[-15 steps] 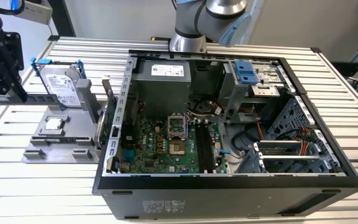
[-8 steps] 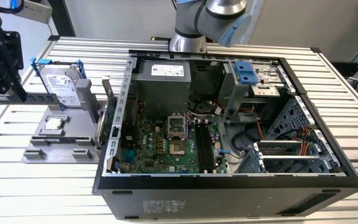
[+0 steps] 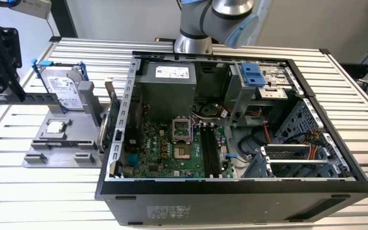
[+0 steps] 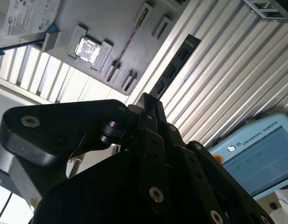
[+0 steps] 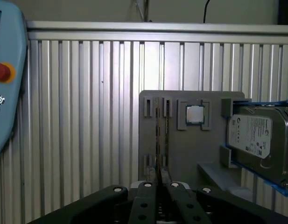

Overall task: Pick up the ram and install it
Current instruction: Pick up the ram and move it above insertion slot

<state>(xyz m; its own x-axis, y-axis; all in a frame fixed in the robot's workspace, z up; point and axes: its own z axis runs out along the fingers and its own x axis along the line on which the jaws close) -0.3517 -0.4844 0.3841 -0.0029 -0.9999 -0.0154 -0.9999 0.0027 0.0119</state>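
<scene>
Nothing installed yet tbh: one ram (image 3: 114,115) stick stands on edge in its grey holder (image 3: 43,148) near the table's edge on the exterior view's left, my pincer (image 4: 150,100) hangs above it, pressed together on another, and the memory slots (image 3: 213,151) are bare.

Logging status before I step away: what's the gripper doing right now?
Gripper: closed, holding a ram stick; another stands on edge in the grey tray.

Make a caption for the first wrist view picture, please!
The gripper faces the gray tray holding a ram stick, processor chip and hard drive.
</scene>
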